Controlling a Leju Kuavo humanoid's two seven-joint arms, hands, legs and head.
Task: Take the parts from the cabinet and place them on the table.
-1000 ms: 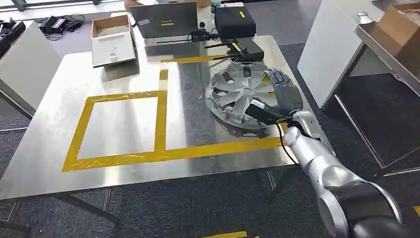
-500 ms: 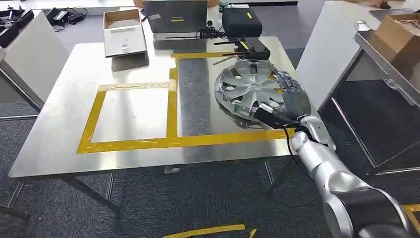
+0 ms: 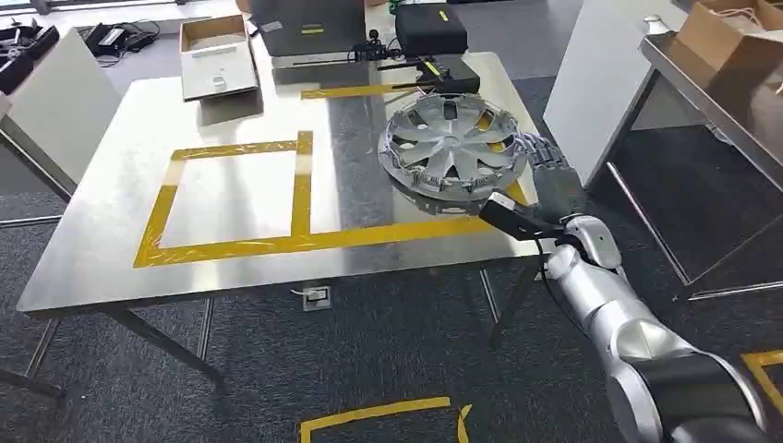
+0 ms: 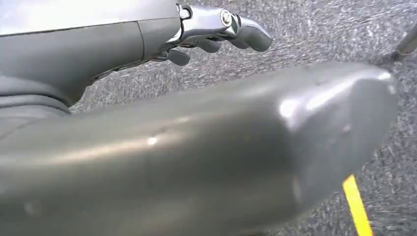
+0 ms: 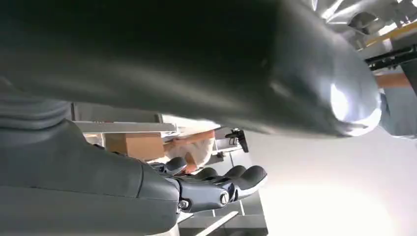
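A silver hubcap [image 3: 452,143] lies flat on the steel table [image 3: 102,240], inside the right yellow-taped field. My right hand [image 3: 545,189] hovers just off the hubcap's right edge, over the table's right side. Its fingers are stretched out and its thumb points toward the rim, with nothing held. In the right wrist view the right hand [image 5: 216,189] is likewise spread and empty, and a piece of the hubcap [image 5: 364,14] shows beyond the thumb. My left hand [image 4: 221,29] hangs over the grey carpet, fingers loosely bent, holding nothing.
Yellow tape [image 3: 231,245] marks two fields on the table. At the far edge stand a cardboard box [image 3: 217,55], a grey case [image 3: 309,23] and black gear [image 3: 434,28]. A white cabinet [image 3: 600,74] and a metal shelf with a box [image 3: 729,28] stand at the right.
The camera has shifted, so the whole scene sits differently. My right hand, which lay on the hubcap's right edge, has come off it and now sits beside it. The hubcap rests on the table.
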